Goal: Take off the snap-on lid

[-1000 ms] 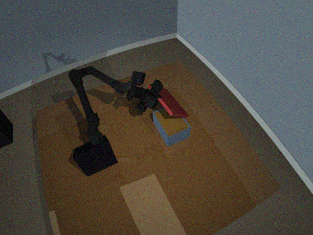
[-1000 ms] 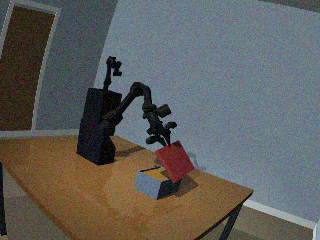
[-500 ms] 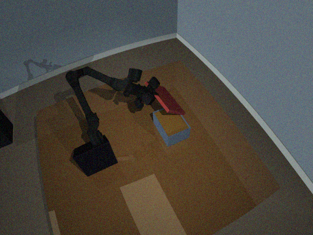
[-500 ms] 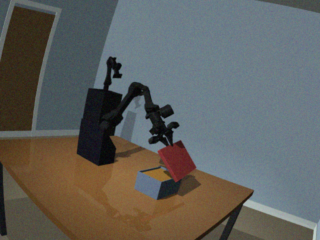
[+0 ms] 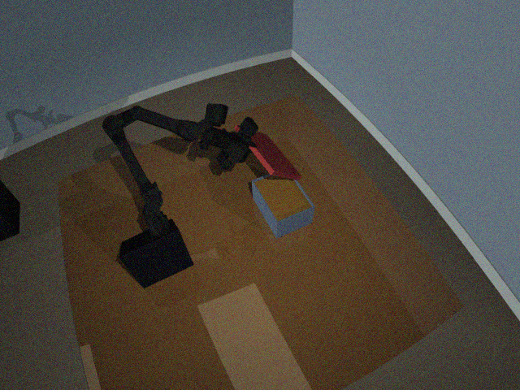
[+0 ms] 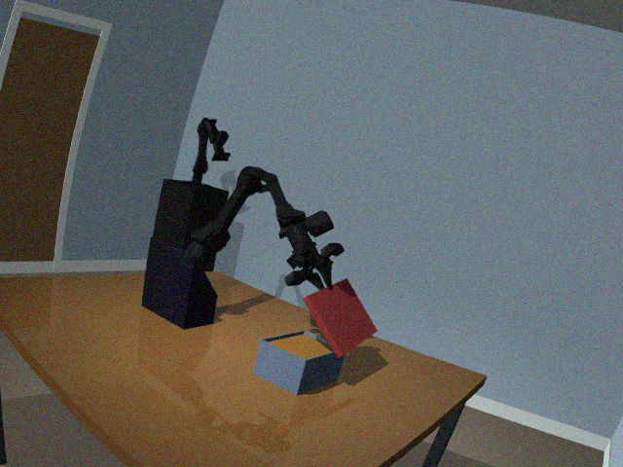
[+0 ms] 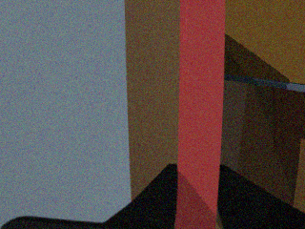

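1. Standing on the table [image 5: 344,268] [image 6: 231,321], the box [image 5: 293,222] [image 6: 278,364] is open, its near rim just beside the lid's low edge; contact cannot be told.
2. The lid [image 5: 275,157] [image 6: 342,316] [image 7: 200,105] hangs steeply tilted, reaching down and away from the claw toward the box.
3. The claw [image 5: 243,146] [image 6: 327,287] [image 7: 195,173] is clamped on the lid's upper edge; lowering probably calls for clearance sideways, then levelling.

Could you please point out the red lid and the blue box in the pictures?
red lid [image 5: 275,155] [image 6: 341,319] [image 7: 200,95]: top, exterior, broad face; wrist, edge
blue box [image 5: 264,211] [image 6: 278,366]: top, exterior, side wall
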You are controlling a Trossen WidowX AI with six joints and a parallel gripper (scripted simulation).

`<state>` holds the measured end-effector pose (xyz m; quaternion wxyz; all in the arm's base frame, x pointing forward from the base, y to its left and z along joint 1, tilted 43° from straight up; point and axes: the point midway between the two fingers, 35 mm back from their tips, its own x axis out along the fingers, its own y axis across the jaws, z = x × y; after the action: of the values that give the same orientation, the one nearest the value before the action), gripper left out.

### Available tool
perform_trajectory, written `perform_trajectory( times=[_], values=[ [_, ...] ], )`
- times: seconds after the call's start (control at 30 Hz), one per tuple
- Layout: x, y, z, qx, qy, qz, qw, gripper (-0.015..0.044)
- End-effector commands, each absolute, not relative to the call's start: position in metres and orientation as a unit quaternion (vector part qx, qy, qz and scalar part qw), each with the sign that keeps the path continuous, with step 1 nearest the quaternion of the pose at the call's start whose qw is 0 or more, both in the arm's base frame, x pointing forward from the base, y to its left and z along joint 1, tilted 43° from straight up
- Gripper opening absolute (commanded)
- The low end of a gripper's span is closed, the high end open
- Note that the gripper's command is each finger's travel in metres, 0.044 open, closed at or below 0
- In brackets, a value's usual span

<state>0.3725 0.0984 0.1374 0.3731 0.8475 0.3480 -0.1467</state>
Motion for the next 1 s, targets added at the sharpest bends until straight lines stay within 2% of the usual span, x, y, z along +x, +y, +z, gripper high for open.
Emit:
perform_trajectory(
  times=[0.0,0.97],
  values=[
    [0.372,0.104,0.149,0.850,0.343,-0.142,0.373,0.0000],
    [0.363,0.145,0.189,0.851,0.343,-0.141,0.372,0.0000]
  ],
)
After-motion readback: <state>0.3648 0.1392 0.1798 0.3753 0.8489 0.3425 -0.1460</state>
